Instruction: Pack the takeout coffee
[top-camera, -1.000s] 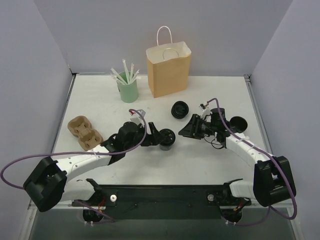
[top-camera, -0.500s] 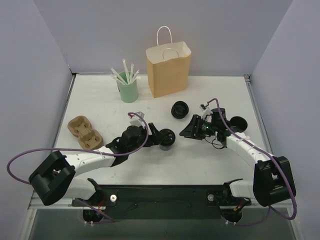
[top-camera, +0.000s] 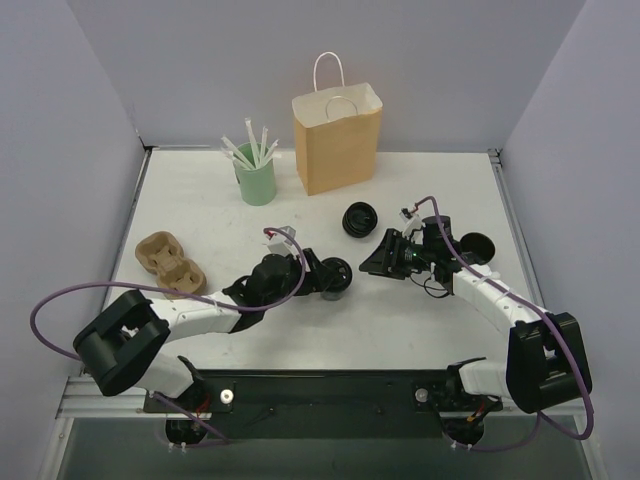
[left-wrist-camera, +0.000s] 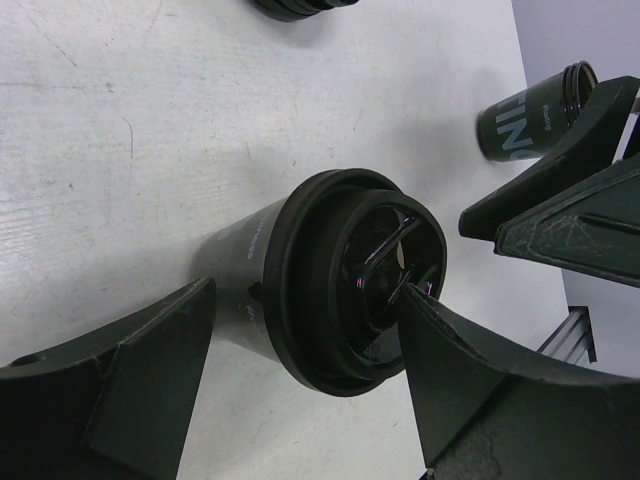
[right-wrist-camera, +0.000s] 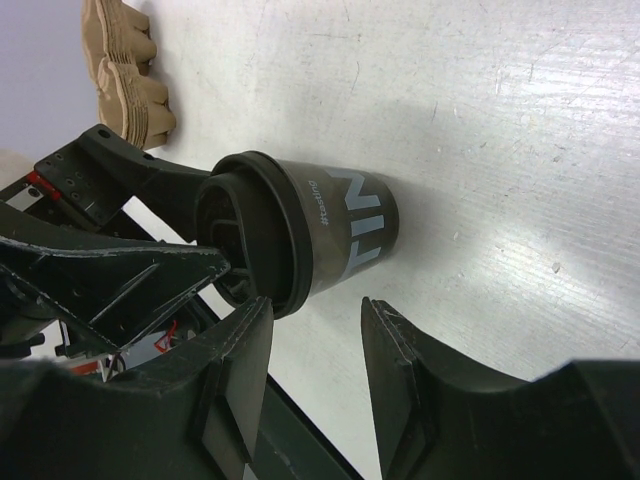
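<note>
The takeout coffee (top-camera: 340, 272) is a small black cup with a black lid (left-wrist-camera: 350, 280), standing mid-table. Pale lettering shows on its side (right-wrist-camera: 350, 225). My left gripper (top-camera: 328, 278) is open, with a finger on either side of the lidded top. In the left wrist view one finger (left-wrist-camera: 140, 360) stands clear of the cup, and the other fingertip (left-wrist-camera: 440, 340) sits right at the lid's rim. My right gripper (top-camera: 372, 264) is just right of the cup and points at it. Its fingers (right-wrist-camera: 400, 370) are open with nothing between them.
A brown paper bag (top-camera: 337, 140) stands open at the back centre. Left of it is a mint-green cup of straws (top-camera: 256, 182). A brown pulp carrier (top-camera: 170, 262) lies at the left. A black lid stack (top-camera: 358, 218) sits behind the grippers. Another black cup (top-camera: 478, 247) is beside the right arm.
My left arm has pushed further right, bringing its fingers around the cup, and they have narrowed slightly. The right arm has not moved.
</note>
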